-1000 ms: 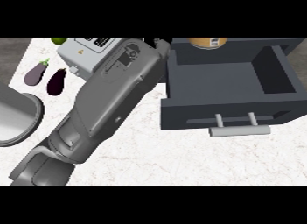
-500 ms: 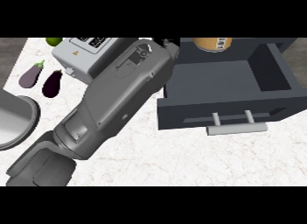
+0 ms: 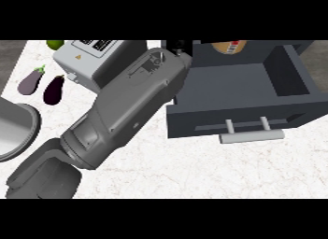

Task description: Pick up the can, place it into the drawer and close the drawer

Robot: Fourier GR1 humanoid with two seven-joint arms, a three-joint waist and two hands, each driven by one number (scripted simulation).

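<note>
The can [image 3: 228, 46], with a brown and orange label, shows at the top edge, over the back of the open dark grey drawer [image 3: 235, 88]; its upper part is cut off. My left forearm [image 3: 125, 112] runs from the lower left up to the drawer's back left corner. Only a black bit of my left hand [image 3: 177, 45] shows there, just left of the can. Whether it holds the can is hidden. The drawer's inside looks bare, and its handle [image 3: 253, 135] points toward me. My right hand is out of sight.
A grey box-shaped appliance [image 3: 90, 60] stands left of the drawer, partly under my forearm. Two purple eggplants [image 3: 42, 84] lie at the left, with a green item [image 3: 54, 44] behind. A metal pot rim [image 3: 14, 130] sits at the left edge.
My left forearm has swung to the right, toward the drawer. The can has shifted slightly right over the drawer's back. The drawer has stayed open.
</note>
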